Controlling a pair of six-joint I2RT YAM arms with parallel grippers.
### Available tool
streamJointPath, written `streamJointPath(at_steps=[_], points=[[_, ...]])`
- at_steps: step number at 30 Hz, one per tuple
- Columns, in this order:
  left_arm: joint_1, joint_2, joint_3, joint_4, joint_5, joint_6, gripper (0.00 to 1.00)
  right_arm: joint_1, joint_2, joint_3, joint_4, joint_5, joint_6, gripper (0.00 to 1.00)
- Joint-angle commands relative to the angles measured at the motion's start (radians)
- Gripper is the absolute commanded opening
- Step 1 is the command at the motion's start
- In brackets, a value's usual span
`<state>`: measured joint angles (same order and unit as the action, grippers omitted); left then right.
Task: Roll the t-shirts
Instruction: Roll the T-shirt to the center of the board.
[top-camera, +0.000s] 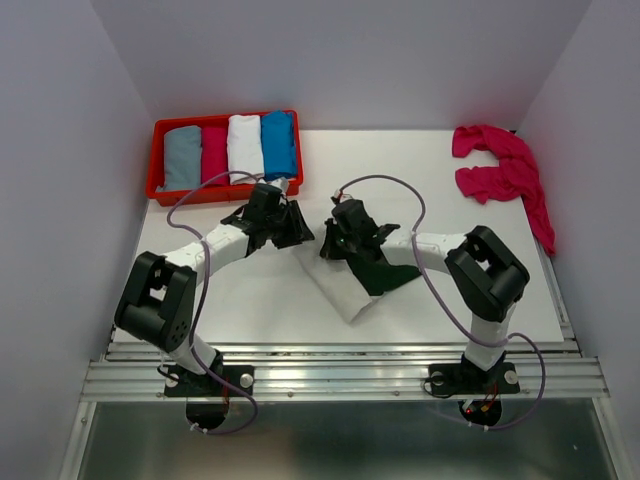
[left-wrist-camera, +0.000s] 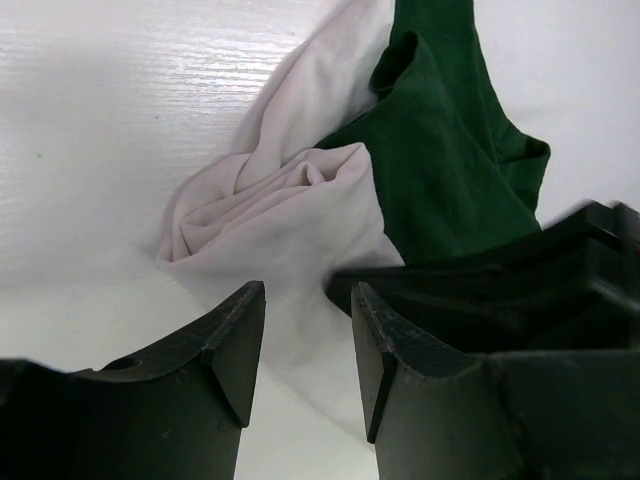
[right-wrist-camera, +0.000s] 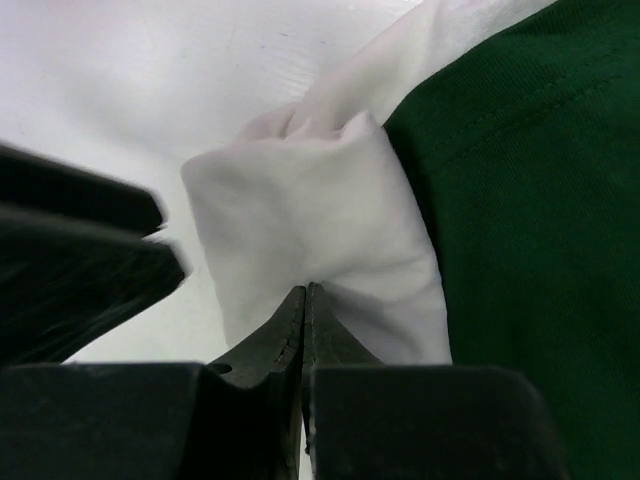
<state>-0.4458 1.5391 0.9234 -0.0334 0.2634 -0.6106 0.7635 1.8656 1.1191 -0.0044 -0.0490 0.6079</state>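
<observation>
The arms hide much of the cream t-shirt lying mid-bench. The right gripper has its jaws pressed together at a cloth fold; whether they pinch it is unclear. The left gripper has its jaws half apart and empty. The pink t-shirts lie at the far right edge, beside pale walls.

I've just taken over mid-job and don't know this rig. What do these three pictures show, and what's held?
Two robot arms are bolted at the near edge of the table. One picture looks down on both; the others come from a camera on each wrist. Between the arms lies a cream-white t-shirt with dark green sleeves, bunched. Magenta t-shirts lie far right; a red tray far left holds four rolled shirts. The left gripper stands open over the cream cloth. The right gripper is shut at a fold; whether it pinches cloth is unclear.
</observation>
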Motion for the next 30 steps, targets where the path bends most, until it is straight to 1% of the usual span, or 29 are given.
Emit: streamJointPath(at_steps=[1,5,9,12,13,15,16,20,22,23,24,26,30], points=[[-0.004,0.058,-0.005,0.066,0.036,0.002,0.5,0.01,-0.156,0.005,-0.051,0.038,-0.023,0.02],[-0.002,0.113,-0.001,0.078,0.025,-0.005,0.48,0.01,-0.259,-0.037,-0.111,0.026,-0.025,0.03],[-0.002,0.131,-0.018,0.087,-0.024,-0.026,0.47,0.036,-0.348,-0.123,-0.157,-0.025,0.038,0.05],[-0.001,0.131,-0.026,0.073,-0.038,-0.028,0.47,0.088,-0.42,-0.223,-0.186,0.044,0.084,0.05],[0.001,0.128,-0.029,0.066,-0.039,-0.028,0.47,0.1,-0.433,-0.267,-0.201,0.093,0.096,0.05],[0.002,0.127,-0.032,0.061,-0.043,-0.028,0.47,0.109,-0.454,-0.313,-0.203,0.118,0.13,0.05],[0.002,0.124,-0.035,0.058,-0.043,-0.026,0.47,0.109,-0.457,-0.359,-0.197,0.141,0.142,0.05],[0.004,0.113,-0.028,0.04,-0.046,-0.005,0.48,0.119,-0.413,-0.419,-0.175,0.175,0.153,0.05],[0.004,0.102,-0.015,0.035,-0.058,0.009,0.49,0.131,-0.375,-0.407,-0.198,0.187,0.144,0.05],[0.002,0.092,-0.011,0.012,-0.065,0.026,0.51,0.155,-0.369,-0.372,-0.218,0.224,0.136,0.05],[0.002,0.084,-0.005,0.0,-0.069,0.035,0.51,0.166,-0.367,-0.372,-0.242,0.248,0.132,0.05],[0.002,0.059,0.011,-0.026,-0.079,0.048,0.53,0.186,-0.396,-0.315,-0.305,0.323,0.122,0.06],[0.002,-0.011,0.067,-0.115,-0.139,0.078,0.54,0.233,-0.47,-0.246,-0.405,0.44,0.099,0.11]])
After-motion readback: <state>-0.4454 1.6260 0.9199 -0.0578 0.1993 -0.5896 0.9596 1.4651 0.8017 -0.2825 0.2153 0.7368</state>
